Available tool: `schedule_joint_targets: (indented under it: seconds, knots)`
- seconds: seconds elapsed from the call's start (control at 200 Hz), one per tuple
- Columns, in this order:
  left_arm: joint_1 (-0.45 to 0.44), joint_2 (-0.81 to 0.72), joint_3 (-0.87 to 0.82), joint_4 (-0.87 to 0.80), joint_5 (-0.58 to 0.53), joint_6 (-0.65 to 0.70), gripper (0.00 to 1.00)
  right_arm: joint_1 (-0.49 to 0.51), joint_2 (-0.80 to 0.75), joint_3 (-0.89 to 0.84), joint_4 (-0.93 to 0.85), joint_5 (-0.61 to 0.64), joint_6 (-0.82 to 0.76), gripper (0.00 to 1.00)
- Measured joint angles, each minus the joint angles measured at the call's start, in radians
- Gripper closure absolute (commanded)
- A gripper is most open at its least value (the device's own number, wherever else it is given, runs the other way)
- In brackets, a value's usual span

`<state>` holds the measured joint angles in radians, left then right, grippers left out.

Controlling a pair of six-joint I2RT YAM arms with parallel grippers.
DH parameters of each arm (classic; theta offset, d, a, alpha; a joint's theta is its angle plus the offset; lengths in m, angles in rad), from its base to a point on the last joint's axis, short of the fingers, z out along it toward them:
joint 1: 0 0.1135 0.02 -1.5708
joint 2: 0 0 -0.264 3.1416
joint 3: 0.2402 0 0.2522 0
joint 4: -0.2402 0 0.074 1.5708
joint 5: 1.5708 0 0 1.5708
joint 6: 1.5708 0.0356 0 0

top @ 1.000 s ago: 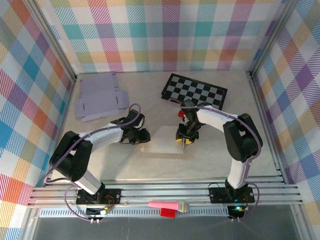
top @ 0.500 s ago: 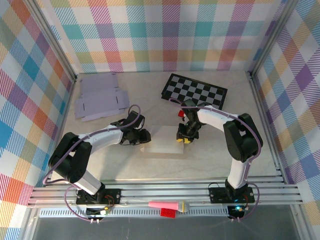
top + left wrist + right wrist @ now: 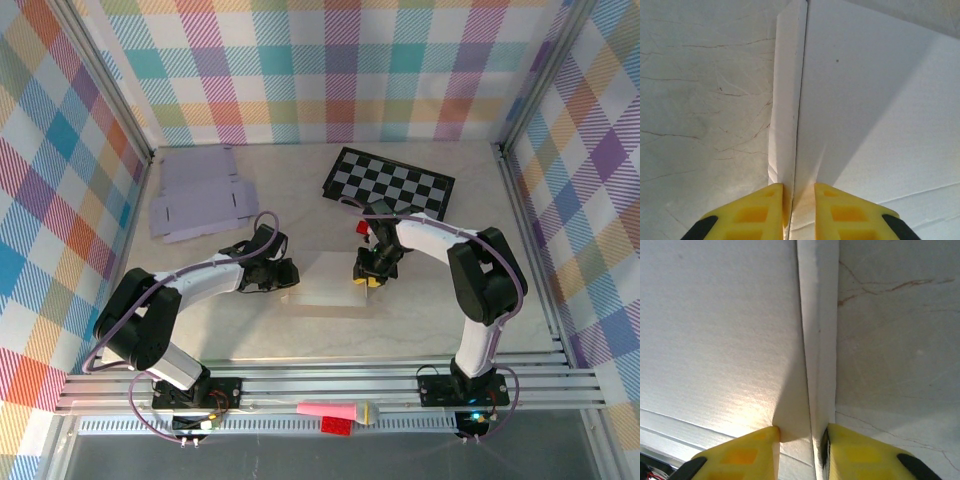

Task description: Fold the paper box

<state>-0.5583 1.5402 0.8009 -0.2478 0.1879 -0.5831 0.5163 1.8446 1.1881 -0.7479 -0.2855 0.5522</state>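
Tiny changes, tbh. The left gripper [image 3: 288, 272] dipped a hair toward the tabletop's near edge, and its jaws have squeezed in around the left wall of the paper box [image 3: 325, 285]. The right gripper [image 3: 366, 279] crept slightly toward the far edge, with its jaws narrowing on the right wall too.
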Motion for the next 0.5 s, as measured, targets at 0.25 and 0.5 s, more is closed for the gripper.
schedule_joint_targets:
  seconds: [0.25, 0.5]
  knots:
    - [0.0, -0.005, -0.001, -0.003, -0.006, 0.0, 0.91, 0.0, -0.01, -0.005, 0.002, 0.005, -0.011, 0.8]
    - [0.0, -0.021, -0.028, 0.033, -0.006, -0.002, 0.99, 0.0, -0.02, -0.017, 0.015, 0.005, -0.019, 0.79]
